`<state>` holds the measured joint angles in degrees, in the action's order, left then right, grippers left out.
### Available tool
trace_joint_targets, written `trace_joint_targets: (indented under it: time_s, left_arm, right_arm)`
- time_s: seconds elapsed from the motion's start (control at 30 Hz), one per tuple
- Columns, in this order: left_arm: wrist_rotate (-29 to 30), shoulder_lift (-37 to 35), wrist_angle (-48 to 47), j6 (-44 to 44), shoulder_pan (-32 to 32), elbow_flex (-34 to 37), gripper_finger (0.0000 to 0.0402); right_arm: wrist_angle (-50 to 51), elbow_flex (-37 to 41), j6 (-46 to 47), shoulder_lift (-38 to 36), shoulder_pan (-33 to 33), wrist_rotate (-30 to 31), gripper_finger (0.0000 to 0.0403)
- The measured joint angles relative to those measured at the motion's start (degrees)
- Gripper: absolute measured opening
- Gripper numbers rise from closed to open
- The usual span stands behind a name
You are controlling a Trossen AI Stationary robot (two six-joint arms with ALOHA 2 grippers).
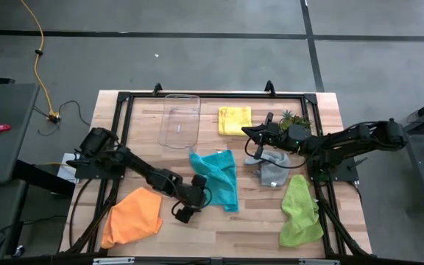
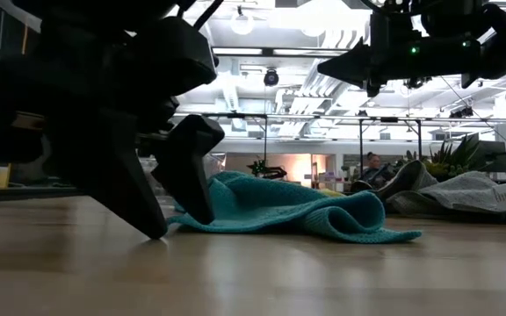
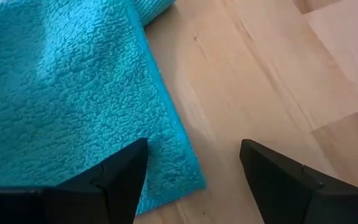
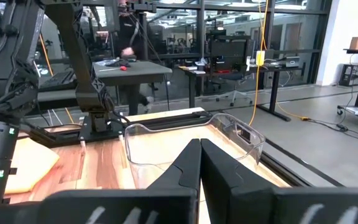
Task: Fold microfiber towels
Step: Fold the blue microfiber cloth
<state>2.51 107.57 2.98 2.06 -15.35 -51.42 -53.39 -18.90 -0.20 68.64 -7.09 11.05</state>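
Grey floor [image 1: 197, 18], yellow cable [image 1: 41, 66], desks [image 4: 135, 78] and ceiling lights [image 2: 242, 25] beyond.

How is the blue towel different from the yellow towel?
The blue towel is bigger-looking and rumpled, lying in the middle of the table by the open left gripper. The yellow towel is a neat, flat square at the far edge, beside the clear tray. Both are soft cloths lying on the wood.

No readable text, labels or numbers — none anywhere.
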Motion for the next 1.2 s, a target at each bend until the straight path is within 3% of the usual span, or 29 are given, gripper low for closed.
trace_joint_targets:
  time_s: [0.17,0.5,0.67,1.0,1.2]
  left_arm:
    - [0.3,0.1,-0.8,-0.4,0.2,-0.1,0.0194]
    - [2.1,-0.4,-2.1,0.2,0.1,0.0,0.001]
    - [3.8,-4.8,-6.4,0.3,0.4,0.6,0.0007]
    - [7.2,-24.5,-11.7,-0.3,0.4,0.3,0.0002]
    - [11.3,-31.1,-17.8,-4.7,0.3,0.3,0.0001]
  right_arm:
    - [0.0,0.0,0.2,0.0,0.0,0.0,0.0001]
    - [0.0,0.0,0.2,0.0,0.0,1.2,0.0001]
    - [0.0,0.0,0.3,0.0,0.0,1.2,0.0001]
    - [0.5,-0.3,1.2,0.0,0.0,-0.8,0.0001]
    - [3.5,-3.9,5.2,0.0,1.4,-7.4,0.0031]
